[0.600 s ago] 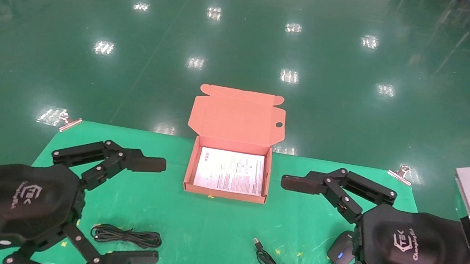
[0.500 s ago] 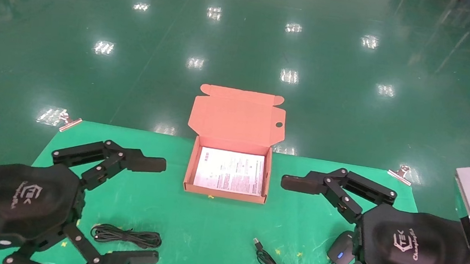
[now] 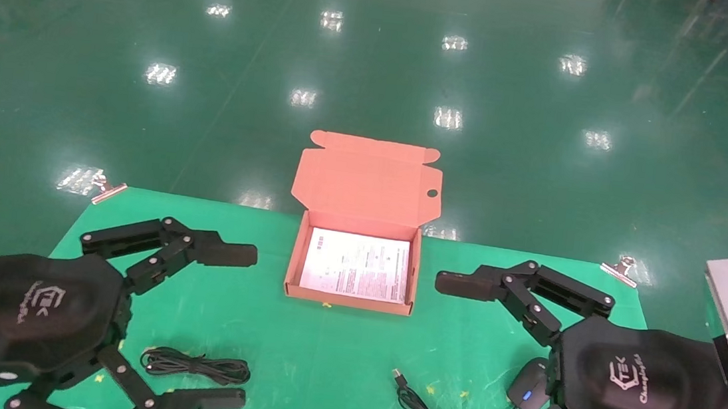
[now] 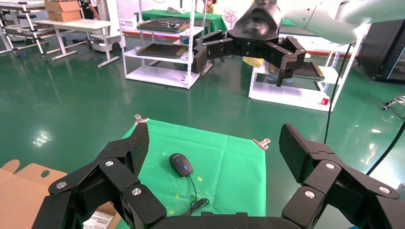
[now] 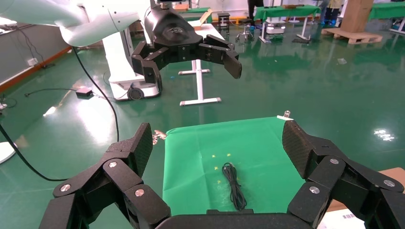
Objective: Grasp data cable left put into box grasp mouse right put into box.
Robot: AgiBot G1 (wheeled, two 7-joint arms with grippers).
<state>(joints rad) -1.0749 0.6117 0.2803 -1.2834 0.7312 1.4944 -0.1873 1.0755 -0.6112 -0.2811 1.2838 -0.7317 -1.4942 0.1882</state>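
The salmon-orange box (image 3: 295,261) stands open at the middle back of the table, lid (image 3: 368,179) upright. The data cable (image 3: 196,367) lies as a black bundle at the front left; it also shows in the right wrist view (image 5: 233,186). My left gripper (image 3: 238,327) is open and empty, hovering above and beside the cable. The black mouse (image 3: 528,386) with a blue light lies at the front right, partly under my right gripper (image 3: 435,357), which is open and empty. The mouse also shows in the left wrist view (image 4: 181,164).
A white printed sheet (image 3: 358,265) lies in the box. The mouse's cord with its USB plug (image 3: 409,396) trails left of the mouse. The green-covered table (image 3: 322,361) has metal clips at its back corners (image 3: 108,190) (image 3: 622,266). Shiny green floor lies beyond.
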